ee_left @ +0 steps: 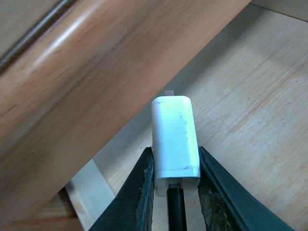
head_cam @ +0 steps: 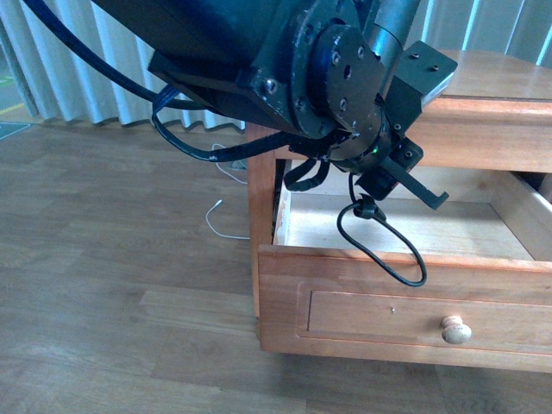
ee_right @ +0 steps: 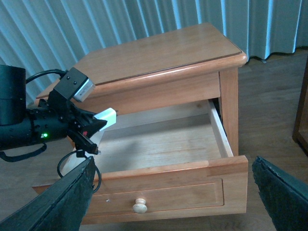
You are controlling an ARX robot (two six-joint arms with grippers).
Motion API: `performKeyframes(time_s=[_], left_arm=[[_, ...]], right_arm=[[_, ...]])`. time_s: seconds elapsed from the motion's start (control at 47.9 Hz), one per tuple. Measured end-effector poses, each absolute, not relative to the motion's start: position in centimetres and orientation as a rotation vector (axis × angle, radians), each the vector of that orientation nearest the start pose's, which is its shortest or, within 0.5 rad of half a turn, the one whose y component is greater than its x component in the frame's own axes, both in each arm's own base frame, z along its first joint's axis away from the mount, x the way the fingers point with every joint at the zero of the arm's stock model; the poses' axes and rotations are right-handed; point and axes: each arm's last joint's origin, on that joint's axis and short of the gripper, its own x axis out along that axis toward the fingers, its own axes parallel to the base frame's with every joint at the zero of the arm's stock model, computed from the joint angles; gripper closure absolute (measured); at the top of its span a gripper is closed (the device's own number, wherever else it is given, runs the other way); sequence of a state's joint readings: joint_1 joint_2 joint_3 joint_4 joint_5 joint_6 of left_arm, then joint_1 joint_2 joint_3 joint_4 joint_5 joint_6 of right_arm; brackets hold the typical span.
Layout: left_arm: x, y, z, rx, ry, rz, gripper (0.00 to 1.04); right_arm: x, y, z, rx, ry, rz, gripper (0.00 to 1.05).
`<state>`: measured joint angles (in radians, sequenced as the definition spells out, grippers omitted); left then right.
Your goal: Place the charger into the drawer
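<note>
The charger (ee_left: 174,137), a small white cube, is pinched between the dark fingers (ee_left: 137,192) of my left gripper (ee_left: 175,161), which is shut on it. Its black cable (head_cam: 388,250) hangs in a loop over the drawer's front edge. The drawer (ee_right: 163,144) stands pulled out, showing a pale wood floor and a round pale knob (ee_right: 139,207). In the right wrist view the charger (ee_right: 106,116) hovers above the drawer's far-left corner. My right gripper (ee_right: 172,163) is open in front of the drawer front, holding nothing.
The honey-brown nightstand top (ee_right: 163,53) overhangs the back of the drawer. A thin white cable (head_cam: 220,220) lies on the wooden floor left of the nightstand. Pale curtains (head_cam: 78,78) hang behind.
</note>
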<state>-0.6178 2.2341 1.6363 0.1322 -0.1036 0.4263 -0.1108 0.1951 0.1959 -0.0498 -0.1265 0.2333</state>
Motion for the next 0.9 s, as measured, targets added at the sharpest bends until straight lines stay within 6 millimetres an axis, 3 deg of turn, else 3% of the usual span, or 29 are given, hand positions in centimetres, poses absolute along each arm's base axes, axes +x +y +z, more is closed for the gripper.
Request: performKeyframes(time_s=[0.313, 0.627, 0.71, 0.898], left_arm=[[42.1, -29.9, 15.9, 0.553, 0.372, -0.589, 0.81], [42.3, -30.3, 16.5, 0.520, 0.348, -0.563, 0.18], [42.4, -30.1, 16.9, 0.498, 0.329, -0.538, 0.06], [41.9, -28.7, 18.5, 0.444, 0.290, -0.477, 0.06]], right_arm=[[10.2, -0.8, 21.0, 0.239, 0.050, 0.010, 0.08], [10.2, -0.8, 21.0, 0.239, 0.050, 0.010, 0.08], [10.2, -0.8, 21.0, 0.239, 0.050, 0.010, 0.08], [10.2, -0.8, 21.0, 0.239, 0.050, 0.010, 0.08]])
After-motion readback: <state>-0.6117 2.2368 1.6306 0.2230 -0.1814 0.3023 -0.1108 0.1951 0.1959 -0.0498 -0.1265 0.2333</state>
